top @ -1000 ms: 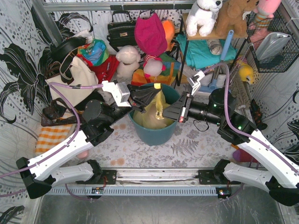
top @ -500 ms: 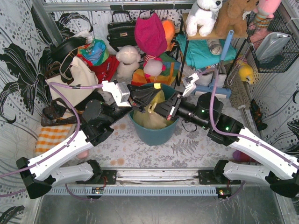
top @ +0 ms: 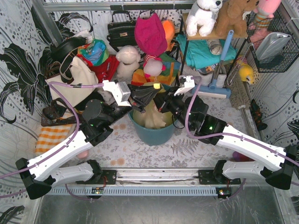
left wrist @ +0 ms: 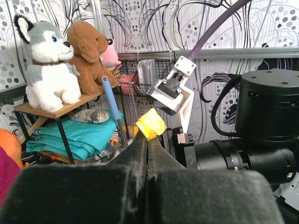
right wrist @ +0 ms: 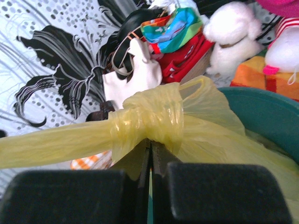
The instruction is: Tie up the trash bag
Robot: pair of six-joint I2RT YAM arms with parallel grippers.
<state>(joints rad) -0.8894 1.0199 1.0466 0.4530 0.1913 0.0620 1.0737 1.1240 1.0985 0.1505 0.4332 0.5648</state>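
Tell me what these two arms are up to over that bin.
Both arms are tying a thin translucent yellow-green plastic trash bag that sits in a round teal bin. The left gripper is shut on a yellow strip end of the bag. The right gripper is shut on the plastic just beneath a wrapped knot, from which a long strip runs off sideways.
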